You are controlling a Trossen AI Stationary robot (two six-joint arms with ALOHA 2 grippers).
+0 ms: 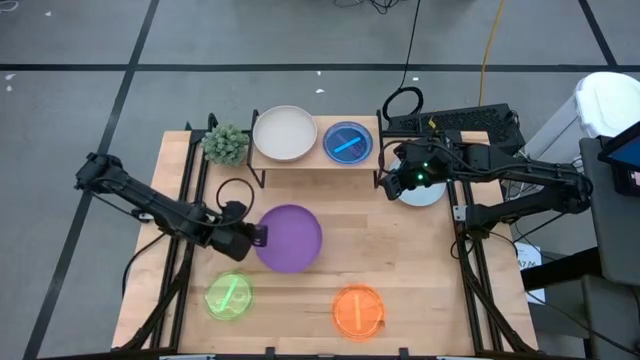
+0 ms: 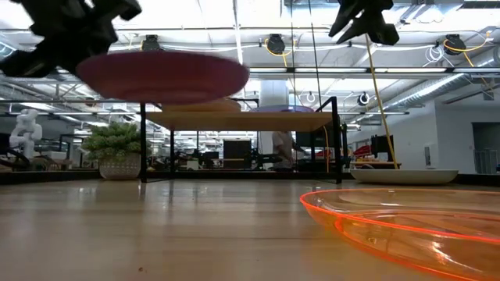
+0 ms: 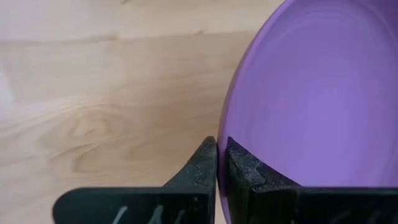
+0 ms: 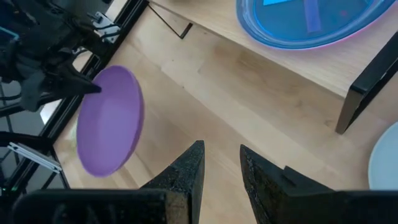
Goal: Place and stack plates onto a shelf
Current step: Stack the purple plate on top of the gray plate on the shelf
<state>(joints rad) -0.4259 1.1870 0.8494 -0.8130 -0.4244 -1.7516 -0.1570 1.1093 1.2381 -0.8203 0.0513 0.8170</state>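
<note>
Two plates sit on the shelf from above: a white plate and a blue plate. My left gripper pinches the purple plate by its rim, over the tabletop; green plate and orange plate lie nearer the front. Level view: the purple plate hangs clear of the wood. Left wrist: fingers clamp its edge. Right wrist: my right gripper is narrowly parted, empty, near the shelf.
</note>
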